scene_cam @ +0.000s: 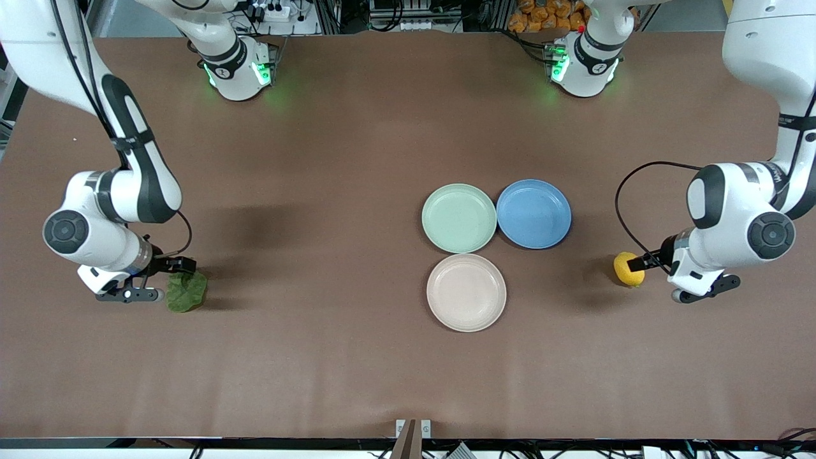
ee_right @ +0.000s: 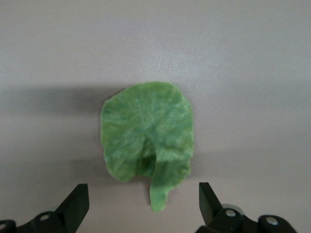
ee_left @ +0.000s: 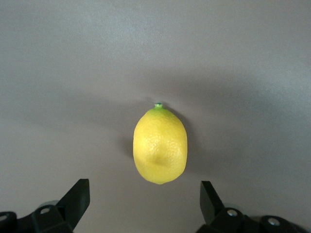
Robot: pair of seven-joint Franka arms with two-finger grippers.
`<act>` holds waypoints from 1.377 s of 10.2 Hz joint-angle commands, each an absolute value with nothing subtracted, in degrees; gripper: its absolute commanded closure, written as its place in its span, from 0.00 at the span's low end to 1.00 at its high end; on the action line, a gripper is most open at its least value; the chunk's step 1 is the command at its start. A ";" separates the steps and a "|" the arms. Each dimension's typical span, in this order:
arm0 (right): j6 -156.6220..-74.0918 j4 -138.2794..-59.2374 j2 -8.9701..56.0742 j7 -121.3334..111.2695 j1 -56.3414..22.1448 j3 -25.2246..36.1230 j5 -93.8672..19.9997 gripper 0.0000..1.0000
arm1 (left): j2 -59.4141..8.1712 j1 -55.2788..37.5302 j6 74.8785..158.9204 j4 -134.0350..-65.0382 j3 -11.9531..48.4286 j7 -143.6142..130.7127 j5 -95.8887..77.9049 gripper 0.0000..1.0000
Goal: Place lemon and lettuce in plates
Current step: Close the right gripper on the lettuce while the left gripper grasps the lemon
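The yellow lemon (scene_cam: 628,269) lies on the brown table toward the left arm's end. My left gripper (scene_cam: 645,261) hovers open well above it. In the left wrist view the lemon (ee_left: 160,145) lies just ahead of the gripper (ee_left: 144,191), with nothing between the fingers. The green lettuce (scene_cam: 187,292) lies flat toward the right arm's end, with my right gripper (scene_cam: 177,264) open above it. In the right wrist view the lettuce (ee_right: 148,141) points its stem toward the open gripper (ee_right: 143,191). The mint plate (scene_cam: 459,218) and the beige plate (scene_cam: 466,292) sit mid-table, both bare.
A blue plate (scene_cam: 533,213) touches the mint plate on the side toward the left arm's end. The beige plate is nearer to the front camera than both. Both arm bases stand along the table's back edge.
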State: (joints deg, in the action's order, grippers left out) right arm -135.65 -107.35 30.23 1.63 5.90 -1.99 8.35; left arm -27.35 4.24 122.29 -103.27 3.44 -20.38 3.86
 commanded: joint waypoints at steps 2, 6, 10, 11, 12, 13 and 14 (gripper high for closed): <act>-140.52 -107.14 33.39 0.53 7.29 -2.46 9.41 0.19 | -29.70 4.22 125.67 -103.53 3.52 -22.06 2.90 0.00; -145.45 -107.66 35.59 -1.58 9.14 -2.46 9.40 0.39 | -33.04 4.22 129.89 -103.89 3.52 -21.97 2.90 0.00; -146.08 -107.49 36.21 -1.58 9.14 -2.46 9.40 1.00 | -34.54 4.22 130.52 -104.24 3.52 -21.18 2.99 0.25; -145.81 -107.32 35.78 -1.84 9.05 -2.46 9.40 1.00 | -34.54 4.31 130.52 -104.24 3.43 -21.18 2.99 0.97; -145.46 -106.79 34.38 -1.93 8.97 -2.46 9.40 1.00 | -34.72 4.05 130.52 -104.24 3.43 -21.27 3.25 1.00; -142.24 -105.66 32.89 -1.32 8.62 -2.55 8.71 1.00 | -34.63 4.13 130.52 -104.24 3.43 -21.18 3.34 1.00; -137.33 -102.86 31.83 -0.10 6.87 -2.46 7.57 1.00 | -34.37 4.04 130.52 -103.98 3.43 -21.18 3.51 1.00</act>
